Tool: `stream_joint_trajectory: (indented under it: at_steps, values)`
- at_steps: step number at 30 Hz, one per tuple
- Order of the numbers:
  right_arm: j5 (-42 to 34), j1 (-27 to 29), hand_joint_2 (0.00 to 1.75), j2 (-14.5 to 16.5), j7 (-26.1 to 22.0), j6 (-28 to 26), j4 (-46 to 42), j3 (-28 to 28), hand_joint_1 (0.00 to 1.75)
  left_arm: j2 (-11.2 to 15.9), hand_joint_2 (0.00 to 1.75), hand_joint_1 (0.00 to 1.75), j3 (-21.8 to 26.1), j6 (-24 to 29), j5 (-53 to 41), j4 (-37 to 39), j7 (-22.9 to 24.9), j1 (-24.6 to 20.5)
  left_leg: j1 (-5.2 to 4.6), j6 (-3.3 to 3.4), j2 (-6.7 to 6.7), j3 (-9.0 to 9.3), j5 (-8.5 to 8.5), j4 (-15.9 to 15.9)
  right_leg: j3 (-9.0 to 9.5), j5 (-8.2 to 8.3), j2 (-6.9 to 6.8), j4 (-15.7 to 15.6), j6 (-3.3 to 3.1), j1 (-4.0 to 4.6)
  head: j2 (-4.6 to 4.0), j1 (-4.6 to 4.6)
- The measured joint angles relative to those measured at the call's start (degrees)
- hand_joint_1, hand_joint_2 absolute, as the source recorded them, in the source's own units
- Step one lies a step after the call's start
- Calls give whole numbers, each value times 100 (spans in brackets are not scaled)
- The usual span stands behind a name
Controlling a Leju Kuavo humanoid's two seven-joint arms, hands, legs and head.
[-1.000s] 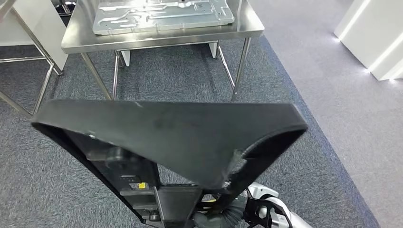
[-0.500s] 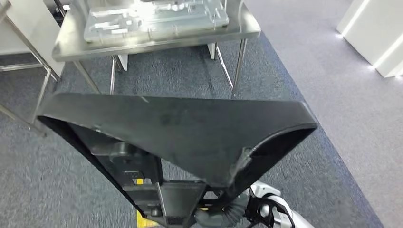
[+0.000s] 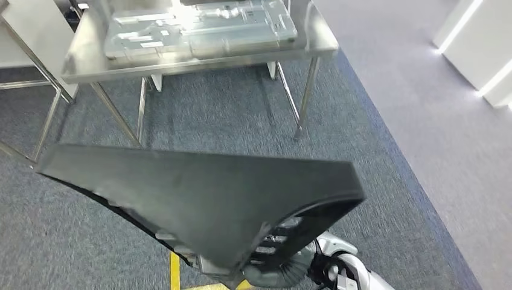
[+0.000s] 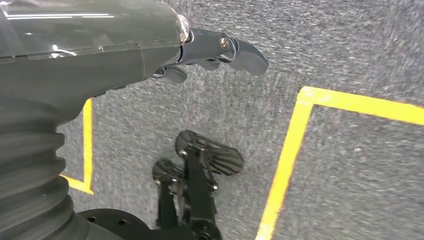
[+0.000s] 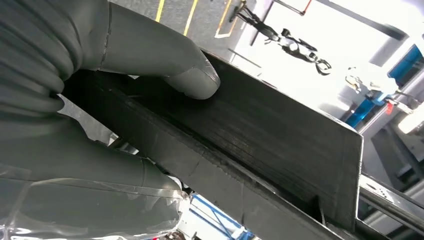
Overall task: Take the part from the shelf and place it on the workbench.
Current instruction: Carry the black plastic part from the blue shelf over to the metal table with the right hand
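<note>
A large black triangular part [image 3: 199, 199] fills the lower half of the head view, held out in front of me above the carpet. My right hand [image 5: 75, 100] grips its edge, with the thumb [image 5: 190, 77] pressed on the part's flat black face [image 5: 270, 135]. The hand's grey ribbed cover [image 3: 281, 275] pokes out under the part. Ahead stands the steel workbench [image 3: 199, 61], with a silver metal plate [image 3: 199, 27] lying on its top. My left hand [image 4: 100, 55] hangs over the floor with its fingers [image 4: 240, 50] stretched out, holding nothing.
Blue-grey carpet lies between me and the workbench legs [image 3: 305, 96]. A second steel frame [image 3: 36, 66] stands at the left and white cabinets [image 3: 483, 54] at the right. Yellow tape lines [image 4: 290, 155] mark the floor near my feet.
The whole picture has shifted a little, so the camera moved. The part now sits lower in the view and lies flatter, hiding most of its ribbed underside.
</note>
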Motion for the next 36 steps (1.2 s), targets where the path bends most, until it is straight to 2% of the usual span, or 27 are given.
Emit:
stream_joint_trajectory:
  at_steps: [1,3,4,5,6,8,9,10,11,14,16,17,18,19,20,21,23,24,25,26,29,31,34,35,36]
  values:
    - [21,7,175,-1,-1,-7,14,-2,166,-3,175,0,4,-1,-1,0,-5,2,19,13,-25,54,-11,-35,-148,-107,6,279,33,-20,0,7]
    - [53,31,175,-1,-2,-16,52,-2,166,-3,175,0,20,-2,-4,0,-10,-1,35,24,-80,124,-59,-53,-654,-329,12,1047,94,-79,0,17]
    - [77,47,175,-1,-2,-17,74,-2,166,-4,175,0,27,-3,-6,0,-11,2,45,14,-114,160,-91,-53,-881,-338,12,1316,125,-114,0,17]
    - [105,61,175,-1,-1,-13,97,-2,166,-5,175,0,32,-7,-9,0,-12,7,58,-2,-150,205,-127,-51,-1020,-237,12,1400,155,-148,0,18]
    - [134,70,175,-1,-1,2,118,-5,166,-8,175,0,35,-13,-14,0,-14,11,76,-25,-184,262,-168,-48,-1041,-18,12,1260,183,-178,0,18]
    - [173,75,175,-1,-1,47,151,-14,166,-11,175,0,38,-28,-30,0,-19,12,107,-89,-242,377,-265,-37,-838,522,20,574,229,-225,0,23]
    - [172,74,175,0,-1,78,162,-21,166,-11,175,0,42,-36,-38,0,-24,8,110,-132,-265,414,-315,-21,-719,675,32,244,222,-228,0,29]
    - [159,76,175,1,-1,104,169,-28,166,-9,175,0,48,-43,-44,0,-29,6,106,-174,-284,432,-351,-17,-644,738,43,38,200,-223,0,31]
    - [138,78,175,1,-1,125,174,-37,166,-8,175,0,56,-50,-46,0,-34,8,102,-215,-294,435,-377,-22,-613,716,54,-47,162,-210,0,33]
    - [51,80,175,2,-2,148,176,-55,166,-8,175,0,81,-71,-47,0,-40,14,122,-315,-245,456,-449,-1,-572,662,66,-90,17,-195,-1,26]
    - [-12,79,175,2,-3,147,176,-60,166,-9,175,0,87,-84,-44,0,-47,2,129,-342,-150,279,-659,420,-518,626,49,-113,-72,-189,0,17]
    - [-38,82,175,2,-3,142,176,-60,166,-10,175,0,91,-87,-42,0,-54,-3,127,-341,-115,74,-816,800,-497,598,37,-114,-105,-172,-1,15]
    - [-62,88,175,2,-3,133,176,-59,166,-11,175,0,95,-90,-39,0,-62,-2,126,-338,-102,-166,-961,1211,-479,571,27,-113,-129,-151,-1,14]
    - [-80,96,175,1,-3,123,176,-57,166,-13,175,0,101,-90,-38,0,-72,6,124,-331,-100,-375,-1029,1530,-456,545,23,-112,-143,-129,-1,14]
    - [-93,106,175,1,-3,114,176,-54,166,-15,175,0,108,-90,-37,0,-80,16,120,-317,-99,-504,-987,1672,-424,513,22,-112,-152,-106,-1,15]
    - [-103,114,175,0,-3,107,176,-51,166,-17,175,0,115,-90,-37,0,-85,25,114,-292,-98,-520,-827,1583,-377,479,22,-112,-157,-85,0,15]
    - [-112,121,175,1,-3,89,176,-43,166,-17,175,0,126,-89,-37,0,-95,30,83,-207,-82,-288,-348,901,-263,400,18,-113,-152,-58,0,16]
    - [-115,120,175,1,-3,74,176,-39,166,-17,175,0,130,-87,-37,0,-99,27,56,-163,-67,-142,-200,540,-218,360,16,-110,-134,-43,-1,20]
    - [-118,120,175,1,-2,56,175,-36,166,-16,175,0,133,-86,-37,0,-103,22,28,-128,-53,-33,-129,291,-188,332,14,-117,-108,-41,-1,23]
    - [-121,121,175,0,-2,40,175,-32,166,-16,175,0,135,-84,-37,0,-107,19,2,-99,-45,19,-136,158,-166,324,13,-116,-74,-43,-1,26]
    - [-130,124,175,-1,-2,12,174,-16,166,-18,175,0,138,-84,-39,0,-116,26,-5,-24,-67,145,-173,32,-135,334,14,-36,37,-61,0,31]
    - [-136,119,175,-1,-3,4,169,-8,166,-18,175,0,142,-89,-44,0,-124,27,11,33,-73,284,-198,-24,-307,192,19,312,91,-77,0,46]
    - [-142,136,175,-4,-3,0,167,1,166,-23,175,0,150,-101,-52,0,-131,24,13,63,-75,396,-292,-42,-981,-132,20,1250,166,-112,0,61]
    - [-142,146,175,-6,-2,0,167,3,166,-26,175,0,154,-103,-54,0,-131,30,15,56,-81,445,-338,-42,-1157,-134,19,1389,190,-126,-1,61]
    - [-141,153,175,-8,-2,-4,167,5,166,-30,175,0,157,-105,-55,0,-132,37,19,45,-89,508,-390,-42,-1242,-41,18,1349,205,-139,-1,63]
